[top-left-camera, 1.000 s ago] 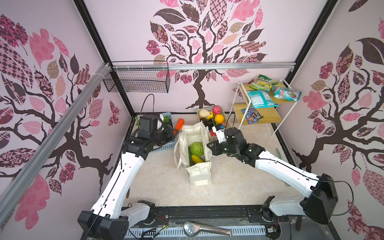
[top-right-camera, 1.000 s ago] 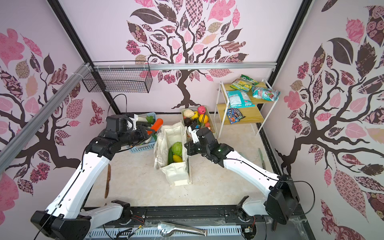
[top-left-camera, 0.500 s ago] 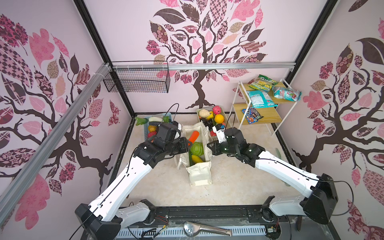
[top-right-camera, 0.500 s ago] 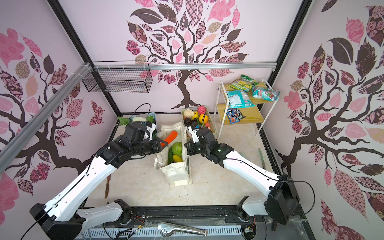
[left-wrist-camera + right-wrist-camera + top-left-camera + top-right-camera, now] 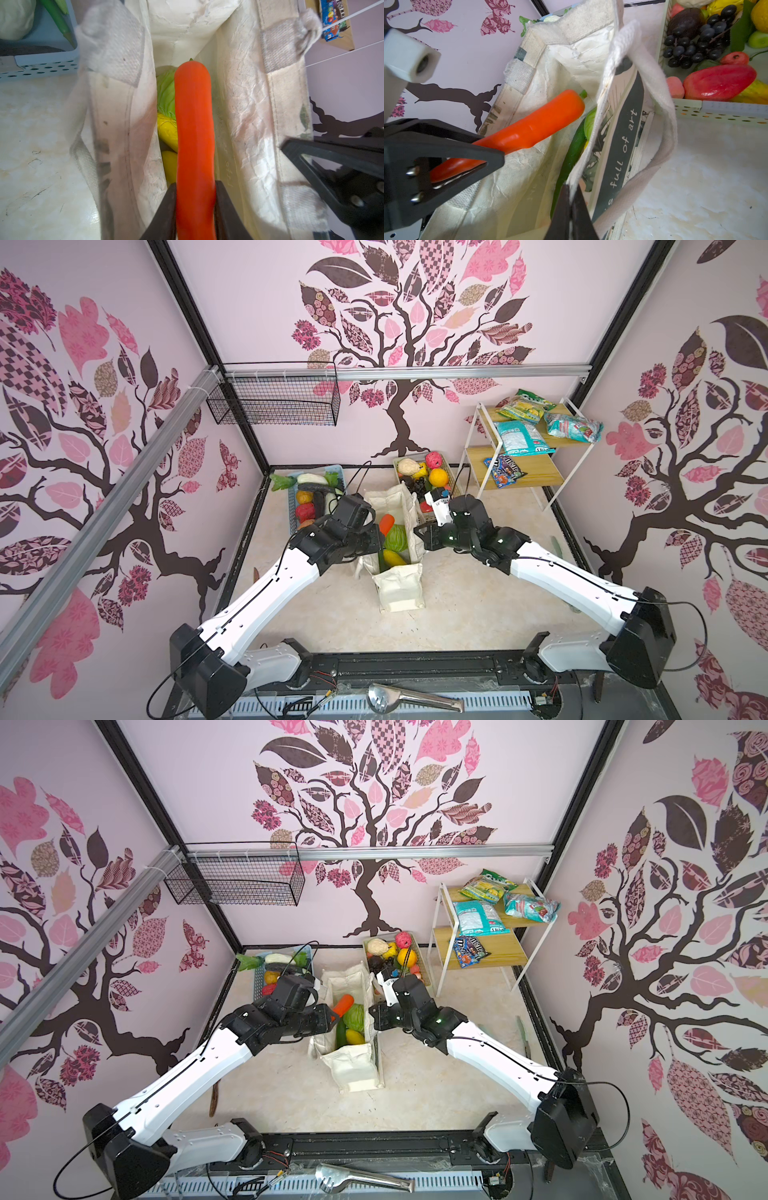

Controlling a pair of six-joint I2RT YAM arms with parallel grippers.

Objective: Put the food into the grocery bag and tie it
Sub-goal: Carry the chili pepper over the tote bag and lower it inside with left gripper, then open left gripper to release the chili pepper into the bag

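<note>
A: You face a pale marbled worktop inside pink, tree-patterned walls.

B: Mid-worktop, your cream canvas grocery bag stands open, holding a green cabbage and a yellow fruit.

A: Your left pincer grasps an orange plastic carrot at its mouth. Your right pincer is clenched on its rim.

B: A blue lattice basket and a beige lattice basket, both full of toy produce, flank its far end.

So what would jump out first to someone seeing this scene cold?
A bright orange carrot, clamped in the left gripper, pokes over the open mouth of the cream grocery bag mid-table, above a green cabbage already inside. The right gripper pinches the bag's rim. Pink-and-brown tree decals cover the walls.
</note>
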